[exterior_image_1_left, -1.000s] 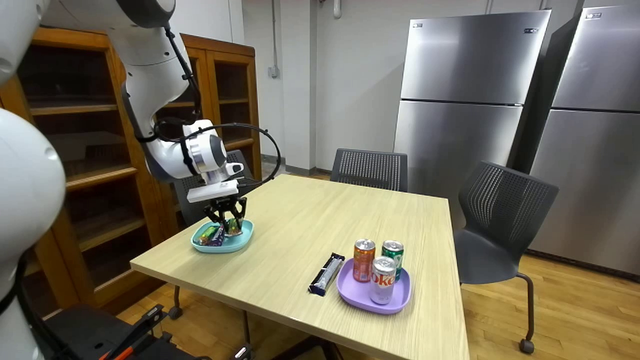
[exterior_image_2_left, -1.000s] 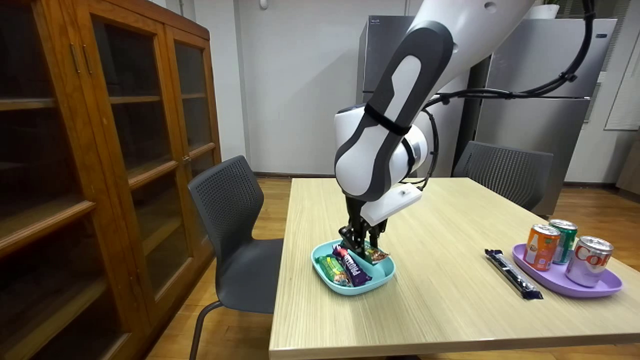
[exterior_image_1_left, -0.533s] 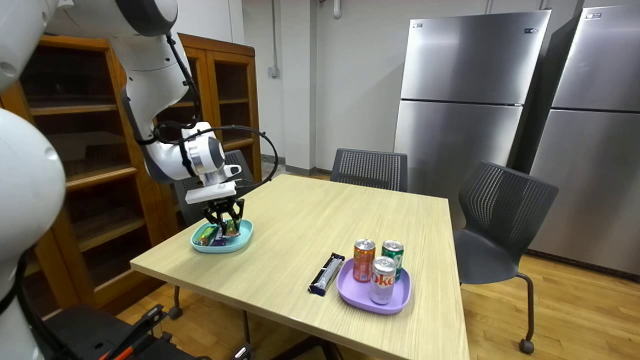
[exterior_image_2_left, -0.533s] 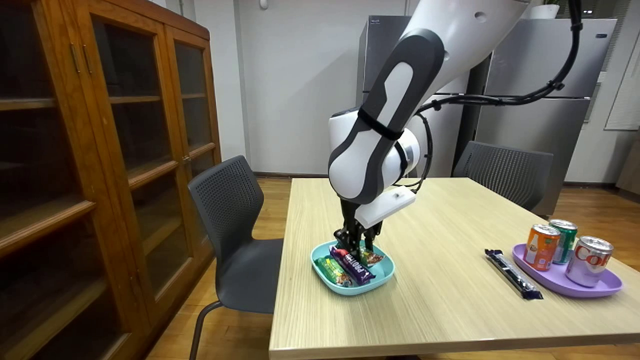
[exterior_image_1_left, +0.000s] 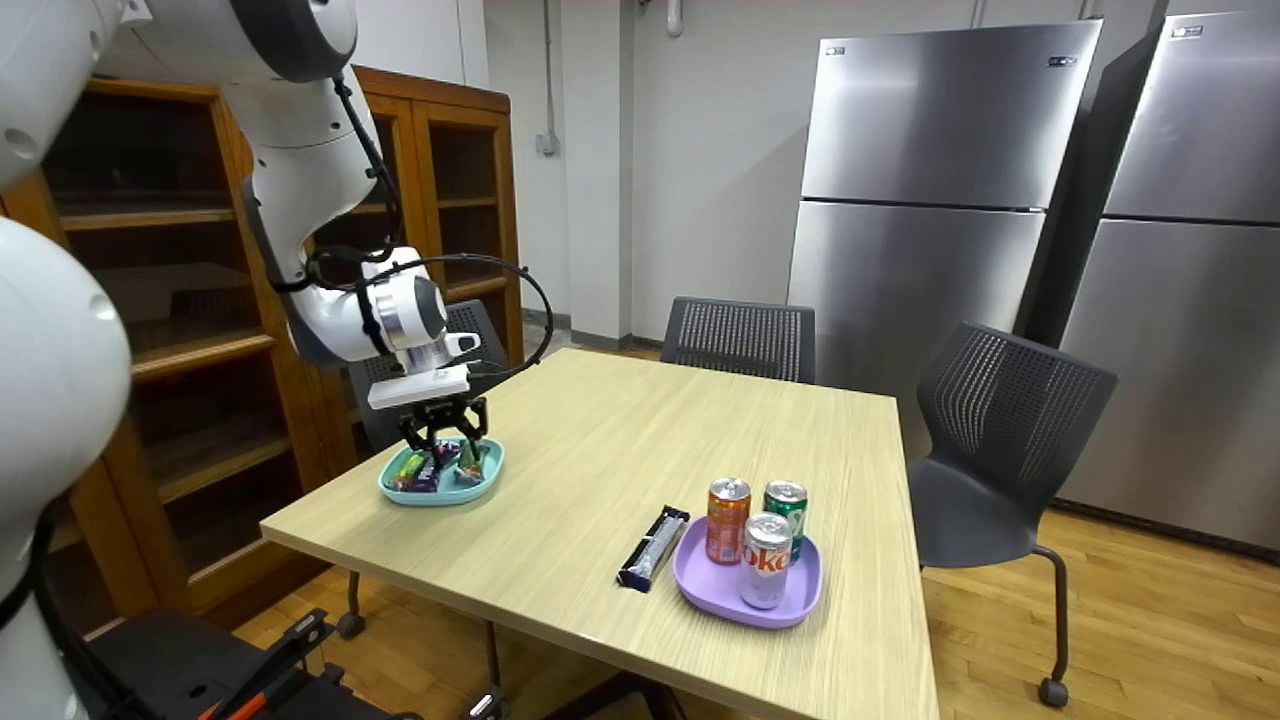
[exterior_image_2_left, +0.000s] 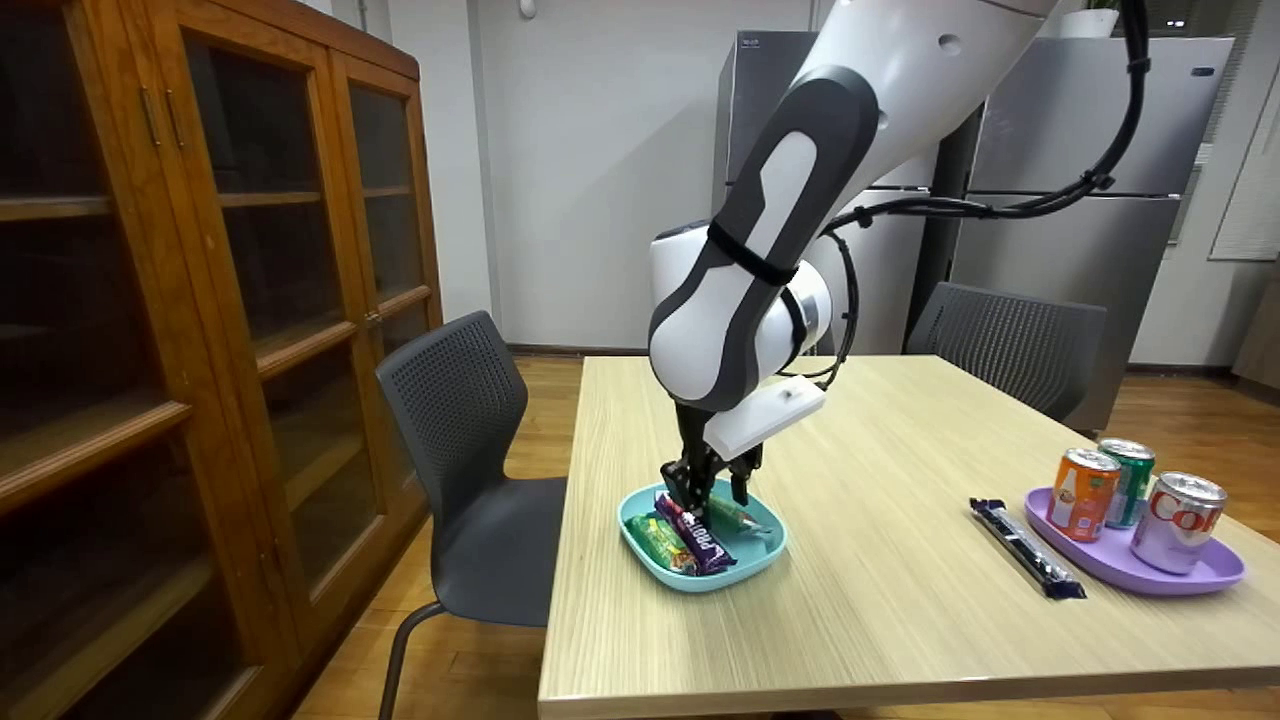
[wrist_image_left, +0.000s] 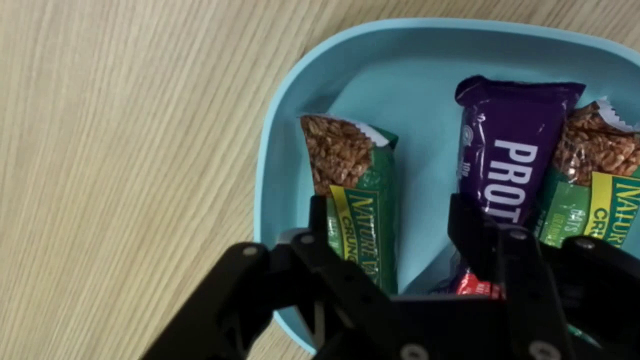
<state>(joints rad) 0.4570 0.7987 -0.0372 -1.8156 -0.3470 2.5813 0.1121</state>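
In the wrist view my gripper (wrist_image_left: 385, 212) stands open, its fingers apart. Between them lies a green granola bar (wrist_image_left: 367, 215), nearer the left finger, with bare tray showing on its right. The right finger overlaps a purple protein bar (wrist_image_left: 515, 135) in the picture; whether they touch I cannot tell. Beyond that bar is another green granola bar (wrist_image_left: 617, 197). All three rest in a light blue tray (wrist_image_left: 425, 75). Both exterior views show the gripper (exterior_image_1_left: 456, 452) low over this tray (exterior_image_2_left: 660, 577), pointing down.
A purple tray (exterior_image_1_left: 700, 592) holds an orange can (exterior_image_1_left: 728, 525), a green can (exterior_image_1_left: 787, 505) and a silver can (exterior_image_1_left: 764, 565). Beside it lies a dark wrapped bar (exterior_image_1_left: 653, 548). Chairs (exterior_image_2_left: 465, 440) stand around the table (exterior_image_2_left: 850, 640), near a wooden cabinet (exterior_image_2_left: 290, 330).
The fingers have spread and let go of the granola bar, which now lies lower in the blue tray. Arm and gripper have shifted slightly left in both exterior views, the tray a little too.
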